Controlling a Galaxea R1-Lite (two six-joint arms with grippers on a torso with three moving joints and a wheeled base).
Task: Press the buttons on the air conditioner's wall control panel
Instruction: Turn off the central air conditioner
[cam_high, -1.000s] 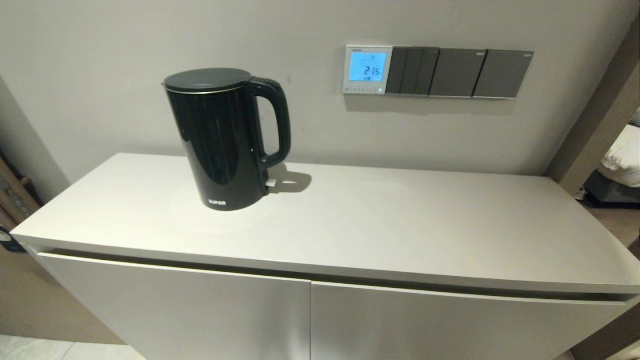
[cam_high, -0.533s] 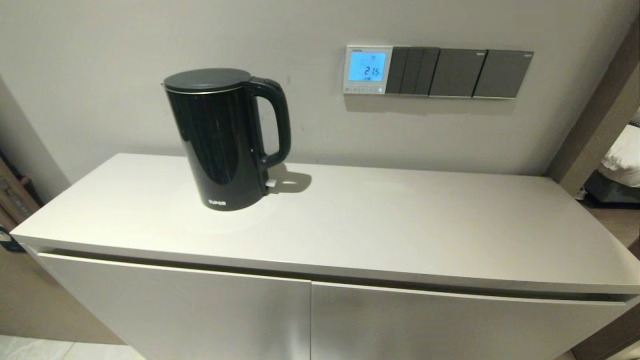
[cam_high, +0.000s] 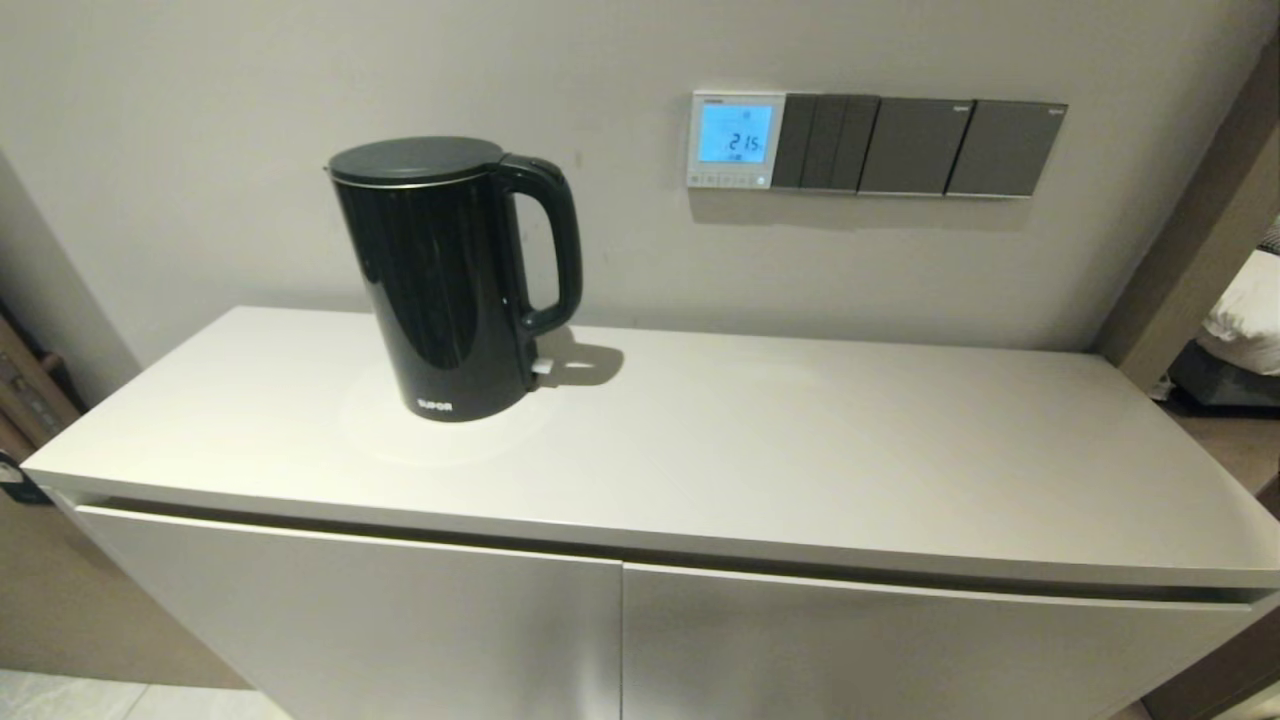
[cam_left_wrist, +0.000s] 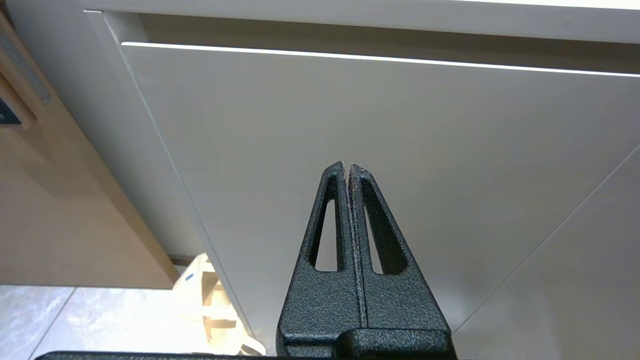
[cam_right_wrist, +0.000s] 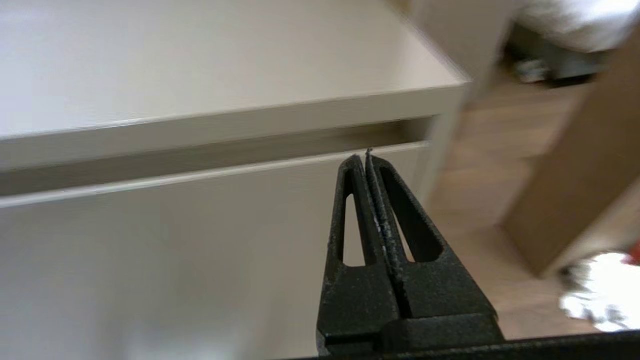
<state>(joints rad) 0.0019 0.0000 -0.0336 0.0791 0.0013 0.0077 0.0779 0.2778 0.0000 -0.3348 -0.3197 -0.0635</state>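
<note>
The air conditioner's wall control panel (cam_high: 736, 140) is a small white square on the wall with a glowing light-blue screen reading 21.5. Its buttons (cam_high: 730, 181) are a row of tiny pale keys along its lower edge. Neither arm shows in the head view. My left gripper (cam_left_wrist: 347, 166) is shut and empty, low in front of the cabinet's left door. My right gripper (cam_right_wrist: 363, 157) is shut and empty, in front of the cabinet near its right end, just below the top's edge.
A black electric kettle (cam_high: 450, 275) stands on the white cabinet top (cam_high: 800, 450), left of the panel. Three dark grey switch plates (cam_high: 915, 146) adjoin the panel on its right. A brown wall edge (cam_high: 1200, 230) and a bed lie at the far right.
</note>
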